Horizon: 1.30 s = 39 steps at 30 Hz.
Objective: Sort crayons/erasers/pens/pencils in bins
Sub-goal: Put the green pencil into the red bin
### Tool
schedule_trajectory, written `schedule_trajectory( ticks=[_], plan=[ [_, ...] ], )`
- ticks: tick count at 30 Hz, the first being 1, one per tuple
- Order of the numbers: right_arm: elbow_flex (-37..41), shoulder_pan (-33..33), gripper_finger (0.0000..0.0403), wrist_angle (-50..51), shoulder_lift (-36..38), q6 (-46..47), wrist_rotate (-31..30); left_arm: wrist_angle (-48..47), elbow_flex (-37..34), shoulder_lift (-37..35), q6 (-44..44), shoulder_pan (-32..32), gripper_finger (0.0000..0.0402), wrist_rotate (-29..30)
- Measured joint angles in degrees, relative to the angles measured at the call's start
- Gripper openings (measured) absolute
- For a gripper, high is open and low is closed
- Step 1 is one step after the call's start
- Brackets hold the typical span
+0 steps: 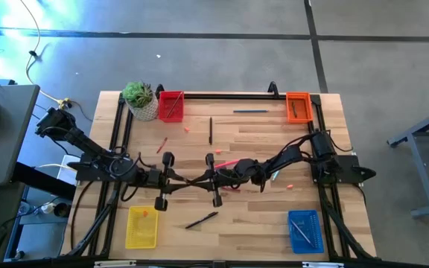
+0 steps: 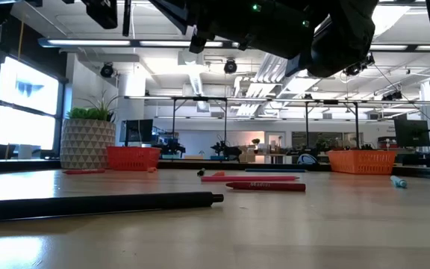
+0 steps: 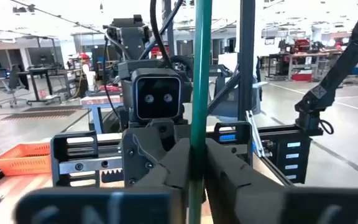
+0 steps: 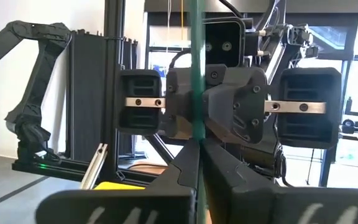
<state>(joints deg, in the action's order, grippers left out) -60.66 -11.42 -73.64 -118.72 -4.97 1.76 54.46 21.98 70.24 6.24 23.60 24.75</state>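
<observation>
On neither bin (image 1: 170,106) nor green pencil (image 3: 199,93) — readable lettering.

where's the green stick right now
The thin green stick is off the table at its middle, pinched between both hands: the left hand and the right hand face each other, each shut on it.

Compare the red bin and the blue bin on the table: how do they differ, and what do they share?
Colour: the red bin is red, the blue bin blue. Place: the red bin sits at one table edge beside the plant pot, on the left arm's side; the blue bin sits at the opposite edge, on the right arm's side. Contents: the red bin holds a thin dark stick, the blue bin a thin pale stick. Both are small rectangular mesh baskets.
</observation>
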Motion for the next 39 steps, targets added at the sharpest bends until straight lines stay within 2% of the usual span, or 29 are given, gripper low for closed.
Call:
schedule_trajectory(
  ticks=[2,6,11,14,18,23,26,31,35,39],
  plan=[
    [0.00,0.00,0.0001,0.02,0.00,-0.21,-0.02,0.08,0.00,0.00,0.43,-0.11,0.0009,0.08],
    [0.00,0.09,0.0008,-0.22,0.02,-1.48,-1.20,1.46,0.00,-0.09,1.78,-0.40,0.0012,0.63],
    [0.05,1.00,0.0046,4.04,-0.09,-2.54,-4.59,-0.35,0.84,-2.55,3.40,-0.39,0.0005,8.08],
    [0.09,2.10,0.0079,6.85,-0.07,-0.06,-6.38,-9.23,3.05,-5.93,3.66,-1.62,0.0003,11.22],
    [0.09,3.68,0.0117,12.00,-0.04,2.18,-7.61,-27.40,7.94,-11.96,0.07,-5.87,0.0003,13.67],
    [0.08,4.11,0.0119,19.11,-0.04,1.99,-7.71,-49.57,13.30,-16.53,-6.74,-16.92,0.0002,15.69],
    [0.09,3.89,0.0088,21.75,-0.04,1.97,-7.69,-57.95,15.68,-16.82,-8.47,-28.09,0.0002,10.99],
    [0.09,4.10,0.0010,22.09,-0.04,1.95,-6.61,-63.15,18.67,-13.47,-6.46,-50.12,0.0001,-4.22],
    [0.08,4.88,0.0019,22.07,-0.04,2.54,-4.56,-63.19,20.58,-7.98,-4.73,-64.96,0.0001,-15.73],
    [0.07,5.42,0.0009,21.93,-0.04,0.17,-4.44,-60.06,21.91,-0.72,-2.50,-73.80,0.0001,-22.77]
  ],
)
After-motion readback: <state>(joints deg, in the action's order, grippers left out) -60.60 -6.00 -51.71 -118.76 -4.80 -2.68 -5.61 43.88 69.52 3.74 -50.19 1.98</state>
